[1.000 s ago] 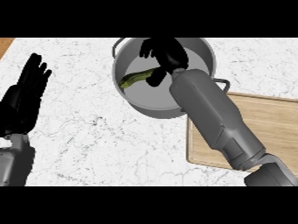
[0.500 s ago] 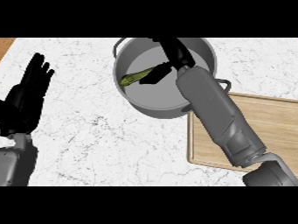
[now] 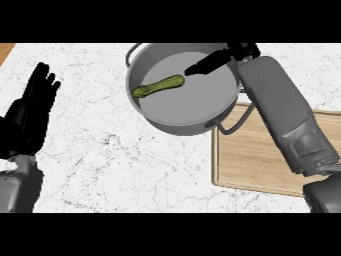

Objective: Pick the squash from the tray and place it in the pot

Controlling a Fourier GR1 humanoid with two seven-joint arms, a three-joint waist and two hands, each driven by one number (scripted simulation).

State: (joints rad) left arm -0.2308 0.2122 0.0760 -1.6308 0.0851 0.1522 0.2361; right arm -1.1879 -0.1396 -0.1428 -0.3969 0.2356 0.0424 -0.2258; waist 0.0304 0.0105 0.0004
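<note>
At the far left we see the left hand (image 3: pixel 31 111) resting open, fingers up, over the one marble counter (image 3: pixel 114 165). Right of it stands one grey pot (image 3: pixel 179 125), and the single green squash (image 3: pixel 158 86) lies inside it on the left of its floor. Over the pot's far right rim we find the right hand (image 3: pixel 219 60), fingers straight and holding nothing, just apart from the squash. One wooden tray (image 3: pixel 265 160) lies at the right, touching the pot.
</note>
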